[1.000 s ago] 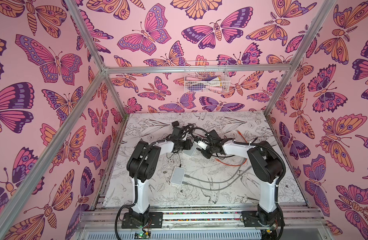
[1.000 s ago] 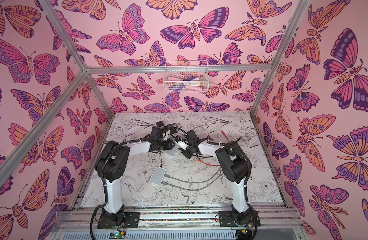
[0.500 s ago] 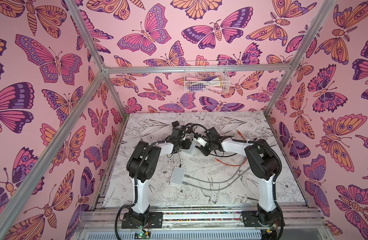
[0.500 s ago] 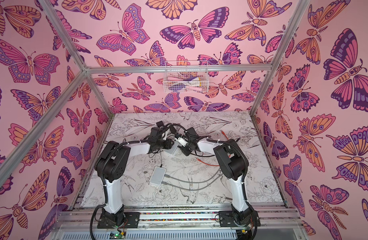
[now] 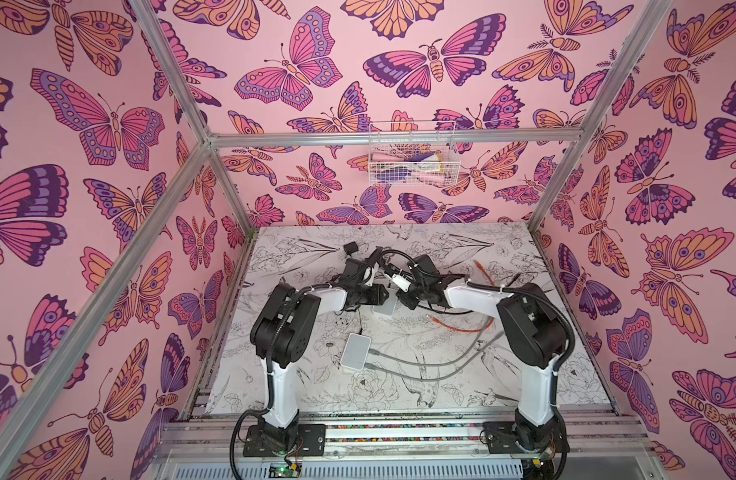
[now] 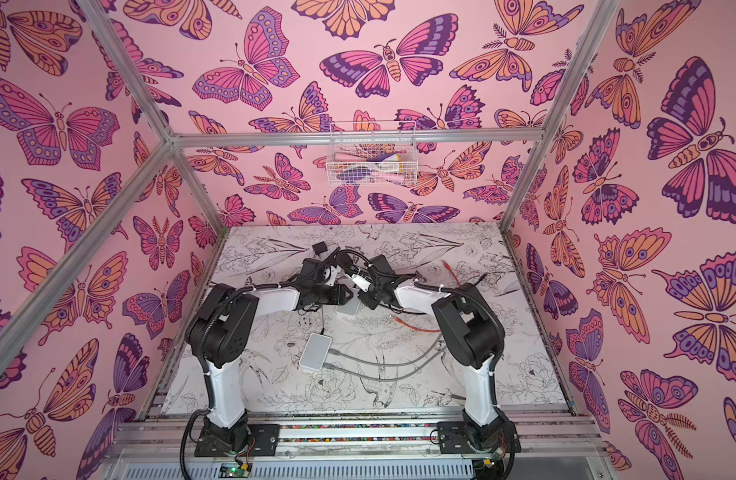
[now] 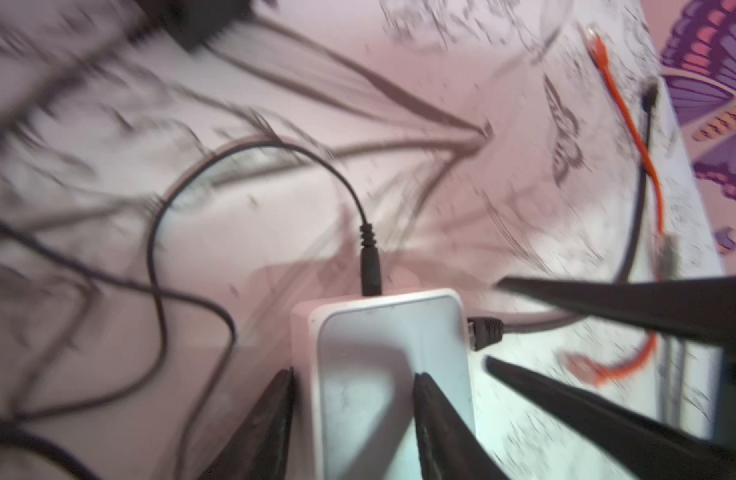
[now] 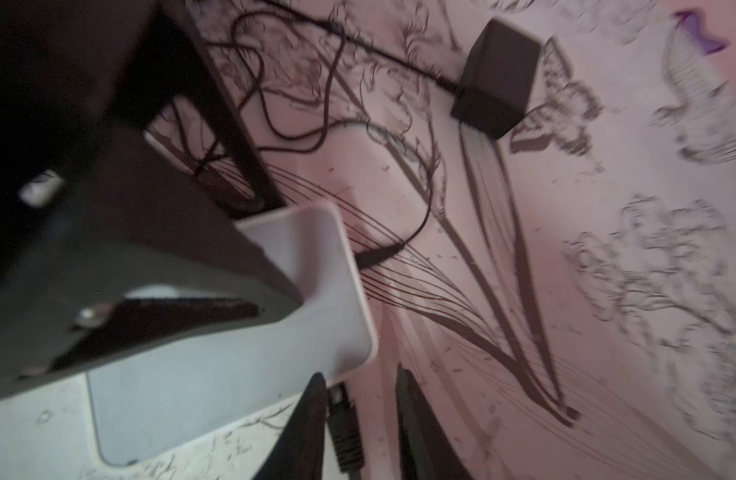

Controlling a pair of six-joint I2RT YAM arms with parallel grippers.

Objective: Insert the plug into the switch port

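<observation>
We see the right gripper [image 8: 359, 372] parted, loose about the black plug [image 8: 344, 432] — it sits against the side of the white switch [image 8: 233, 374]; the left gripper [image 7: 354, 374] straddles that switch — clamped or not, we cannot tell.

We find the middle crowded: left end effector [image 7: 354, 376] and right end effector [image 8: 358, 372] flank the switch [image 5: 385, 308], black cord [image 7: 369, 266] behind, orange cable [image 7: 648, 163] beside. The counter [image 5: 281, 253] lies open at its back left corner.
</observation>
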